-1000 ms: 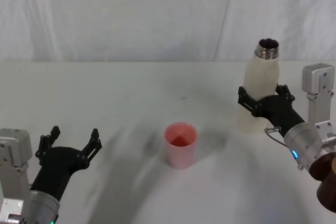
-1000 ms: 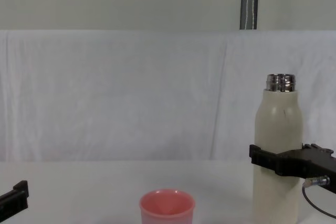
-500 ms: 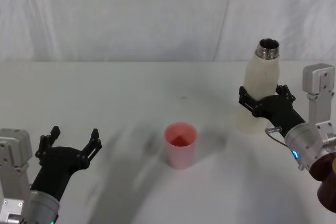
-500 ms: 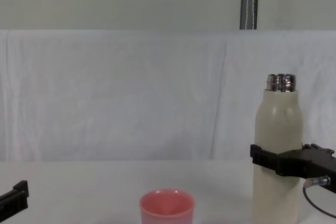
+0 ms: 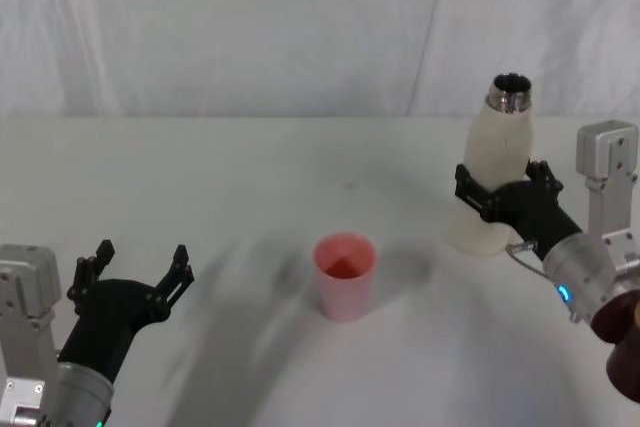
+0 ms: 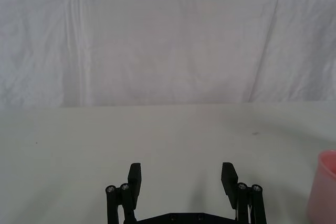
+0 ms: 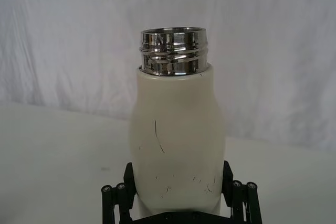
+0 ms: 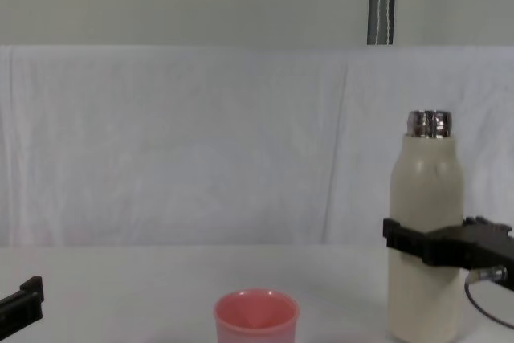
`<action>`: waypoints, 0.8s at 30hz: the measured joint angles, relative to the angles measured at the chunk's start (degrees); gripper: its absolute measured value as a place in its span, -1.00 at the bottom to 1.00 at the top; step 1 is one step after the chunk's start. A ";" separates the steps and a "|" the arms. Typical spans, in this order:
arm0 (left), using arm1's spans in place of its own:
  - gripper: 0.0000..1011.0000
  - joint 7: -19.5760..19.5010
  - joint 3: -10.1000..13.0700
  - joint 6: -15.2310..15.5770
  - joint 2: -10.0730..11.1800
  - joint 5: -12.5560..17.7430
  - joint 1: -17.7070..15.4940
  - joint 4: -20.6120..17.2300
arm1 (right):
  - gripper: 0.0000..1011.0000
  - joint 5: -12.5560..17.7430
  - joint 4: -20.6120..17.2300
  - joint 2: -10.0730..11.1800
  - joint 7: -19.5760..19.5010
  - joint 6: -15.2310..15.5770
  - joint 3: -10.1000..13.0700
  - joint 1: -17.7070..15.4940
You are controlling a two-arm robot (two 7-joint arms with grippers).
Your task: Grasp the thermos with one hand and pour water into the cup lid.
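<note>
The thermos (image 5: pixel 497 162) is a tall cream-white bottle with an open steel neck, upright at the table's right side. My right gripper (image 5: pixel 500 185) is shut on the thermos around its lower body, one black finger on each side. The right wrist view has the thermos (image 7: pixel 176 129) between the fingers. From the chest the thermos (image 8: pixel 424 206) shows its base just above the table. The cup lid (image 5: pixel 345 275), a small pink cup, stands upright at the table's middle, left of the thermos. My left gripper (image 5: pixel 135 265) rests open at the near left, holding nothing.
The table has a smooth white top and a white cloth backdrop hangs behind it. A grey pole (image 8: pixel 381 2) rises behind the backdrop. Bare tabletop lies between the cup lid (image 8: pixel 256 319) and both grippers.
The thermos has risen slightly in my right gripper; its base now shows in the chest view. The left arm and the cup lid have not moved.
</note>
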 joint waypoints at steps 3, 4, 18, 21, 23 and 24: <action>0.98 0.00 0.00 0.00 0.00 0.00 0.00 0.00 | 0.90 -0.46 -1.50 0.76 0.20 -0.23 -0.22 0.05; 0.98 0.00 0.00 0.00 0.00 0.00 0.00 0.00 | 0.90 -0.55 -1.85 0.95 0.30 -0.24 -0.24 0.07; 0.98 0.00 0.00 0.00 0.00 0.00 0.00 0.00 | 0.90 -4.43 -10.26 6.45 1.73 -0.21 -0.73 -0.44; 0.98 0.00 0.00 0.00 0.00 0.00 0.00 0.00 | 0.90 -6.35 -12.42 8.39 2.05 -0.30 -0.98 -1.14; 0.98 0.00 0.00 0.00 0.00 0.00 0.00 0.00 | 0.90 -7.95 -13.58 9.66 2.31 -0.53 -1.32 -1.63; 0.98 0.00 0.00 0.00 0.00 0.00 0.00 0.00 | 0.90 -7.95 -13.58 9.66 2.31 -0.53 -1.32 -1.63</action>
